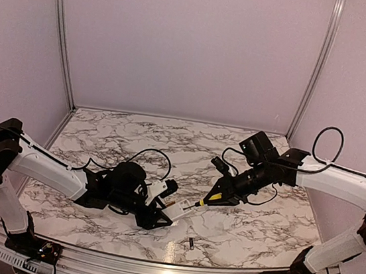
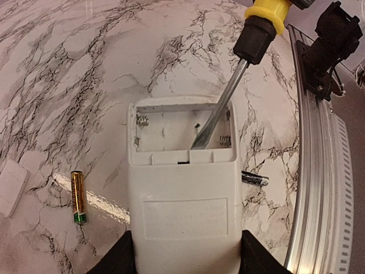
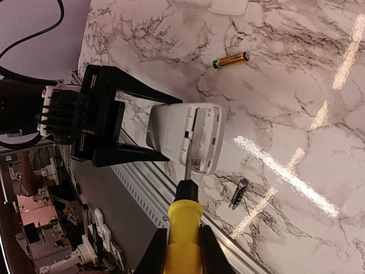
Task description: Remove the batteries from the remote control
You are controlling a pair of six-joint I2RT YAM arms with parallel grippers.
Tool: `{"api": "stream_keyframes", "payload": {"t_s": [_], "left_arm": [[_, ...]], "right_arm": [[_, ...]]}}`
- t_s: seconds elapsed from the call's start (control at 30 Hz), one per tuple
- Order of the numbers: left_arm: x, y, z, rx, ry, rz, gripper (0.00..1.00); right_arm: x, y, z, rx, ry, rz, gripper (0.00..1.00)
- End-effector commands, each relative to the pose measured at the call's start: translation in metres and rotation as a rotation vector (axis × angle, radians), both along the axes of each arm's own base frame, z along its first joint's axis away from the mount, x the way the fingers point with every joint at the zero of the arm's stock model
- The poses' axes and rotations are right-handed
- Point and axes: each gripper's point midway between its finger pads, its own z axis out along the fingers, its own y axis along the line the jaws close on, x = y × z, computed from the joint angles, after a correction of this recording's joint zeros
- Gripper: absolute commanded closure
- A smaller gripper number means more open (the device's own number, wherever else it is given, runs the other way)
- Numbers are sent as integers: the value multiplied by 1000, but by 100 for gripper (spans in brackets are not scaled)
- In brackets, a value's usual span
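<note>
My left gripper [image 2: 185,254] is shut on the white remote control [image 2: 182,205] and holds it off the table by its sides. The open battery recess [image 2: 171,128] shows only springs. Two batteries lie on the marble: a gold one [image 2: 78,197] left of the remote and a dark one [image 2: 255,179] right of it. My right gripper [image 3: 182,254] is shut on a yellow-handled screwdriver [image 3: 183,228], whose blade tip rests inside the recess. From above, the left gripper [image 1: 163,209], remote control [image 1: 174,207], screwdriver [image 1: 200,203] and right gripper [image 1: 216,195] meet near the table's front centre.
A small flat white piece [image 2: 11,185], perhaps the battery cover, lies on the marble at the far left of the left wrist view. The dark battery [image 1: 191,243] sits close to the metal rail [image 1: 167,269] along the table's front edge. Walls enclose the other sides.
</note>
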Motion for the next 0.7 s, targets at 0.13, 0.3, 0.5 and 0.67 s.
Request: {"api": "stream_keyframes", "payload": {"t_s": [0.13,0.3,0.5,0.67], "left_arm": [[-9,-4,-3,24,46,-39,100],[-8,-4,-1,34,44,-39,100],[-5,0,4,45,27,-21,100],[3,9,10,56,-5,41,100]], "right_arm": [[8,21,68,157,-154,67,100],[15,20,86,138,-197,57,100],[23,11,95,83,-244,37,100],[33,4,110,68,-311,-20,100]]}}
